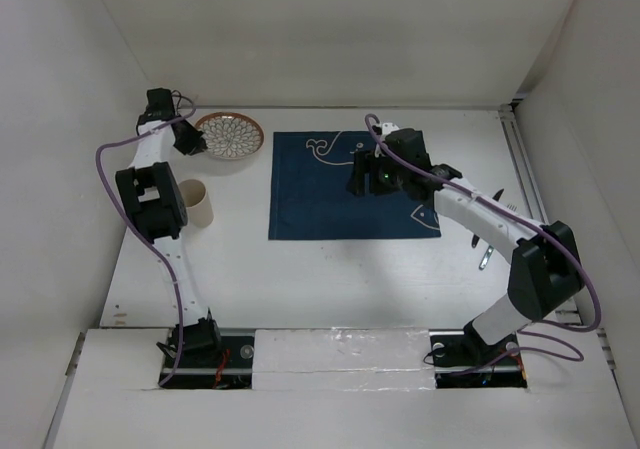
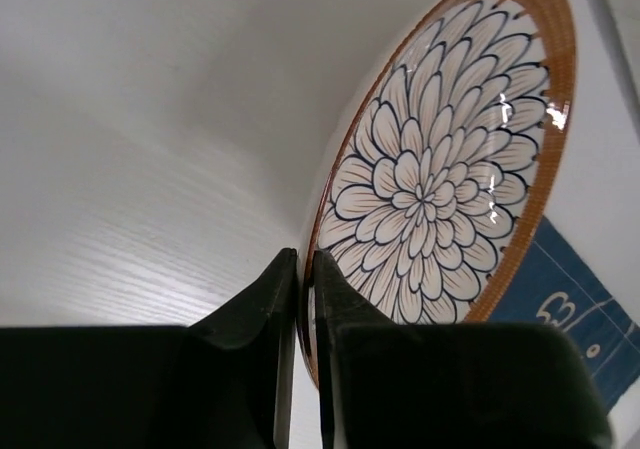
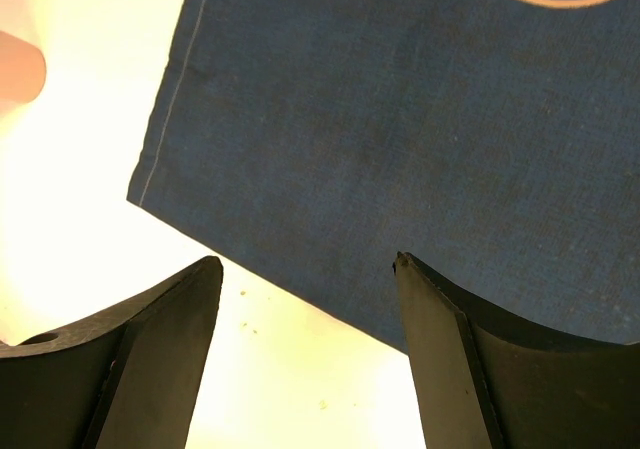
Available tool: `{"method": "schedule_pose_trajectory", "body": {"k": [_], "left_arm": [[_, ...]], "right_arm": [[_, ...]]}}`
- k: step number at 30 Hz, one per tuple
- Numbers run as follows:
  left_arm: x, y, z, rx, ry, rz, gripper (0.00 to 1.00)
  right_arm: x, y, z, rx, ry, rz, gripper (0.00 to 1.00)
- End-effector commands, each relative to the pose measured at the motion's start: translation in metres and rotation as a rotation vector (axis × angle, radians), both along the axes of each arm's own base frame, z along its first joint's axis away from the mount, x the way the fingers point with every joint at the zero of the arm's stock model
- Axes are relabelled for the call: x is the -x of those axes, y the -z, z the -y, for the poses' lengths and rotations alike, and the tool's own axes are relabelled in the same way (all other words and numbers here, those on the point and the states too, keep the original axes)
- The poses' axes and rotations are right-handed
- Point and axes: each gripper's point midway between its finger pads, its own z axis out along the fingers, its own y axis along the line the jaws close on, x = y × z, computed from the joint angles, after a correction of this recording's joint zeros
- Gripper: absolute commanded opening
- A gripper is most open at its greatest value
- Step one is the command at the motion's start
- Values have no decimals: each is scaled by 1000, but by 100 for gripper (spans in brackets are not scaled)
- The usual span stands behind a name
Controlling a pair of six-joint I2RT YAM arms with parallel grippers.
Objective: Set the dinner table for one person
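Risk noted: thin edge-grip on the plate (image 2: 430, 179), taken at the rim only; liable to slip or swing down under its own weight if lifted fast, the glazed surface offering little hold. Further risk of rucking the placemat (image 1: 320, 194) if the plate is carried low across its left edge, and of brushing the cup (image 1: 197, 204) standing just beside the left arm. Left gripper (image 2: 305, 261): fingers nearly together, pinching the plate rim between them. Right gripper (image 3: 305, 269): fingers wide apart, holding nothing, hovering above the placemat. Plate located at far left of the dinner table (image 1: 330, 269), just beside the placemat, not on it.
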Motion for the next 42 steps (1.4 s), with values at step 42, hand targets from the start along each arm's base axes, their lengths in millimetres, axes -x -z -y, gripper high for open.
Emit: {"method": "schedule_pose_trajectory", "body": {"k": [42], "left_arm": [[78,-101,379,414,719,453,0]], "right_arm": [[86,-112,95,-106,195,239,77]]}}
